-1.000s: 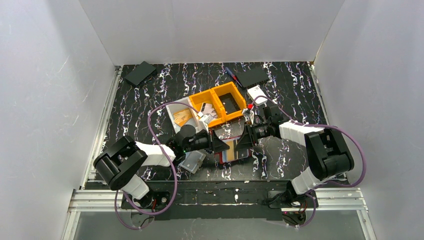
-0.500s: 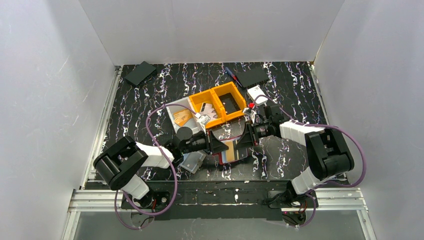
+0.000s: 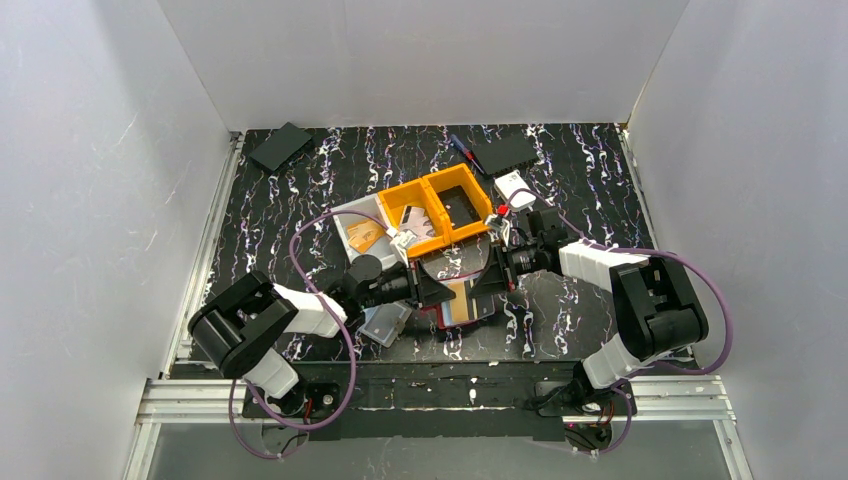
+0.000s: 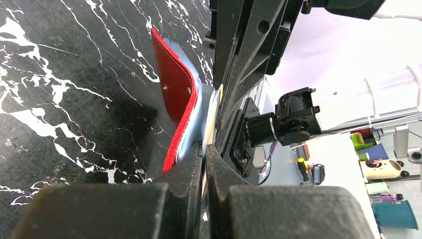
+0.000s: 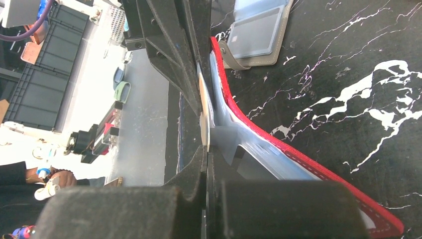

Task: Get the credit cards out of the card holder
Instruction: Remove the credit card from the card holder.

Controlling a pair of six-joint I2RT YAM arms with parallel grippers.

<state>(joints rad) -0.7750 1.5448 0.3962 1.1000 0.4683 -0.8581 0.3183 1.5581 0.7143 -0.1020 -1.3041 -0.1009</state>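
The flat red hinged card holder (image 4: 174,89) is held half-open above the black marbled table (image 3: 300,180), between my arms. Left gripper (image 4: 203,146) pinches its clear sleeve edge, I judge; right gripper (image 5: 205,150) pinches a thin pale credit card (image 5: 202,119). Card: light, stiff, slick; hold its exposed edge.

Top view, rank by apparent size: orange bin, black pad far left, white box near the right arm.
1. orange bin
2. black pad
3. white box
The gaps are clear, so distance from the camera does not blur the order.
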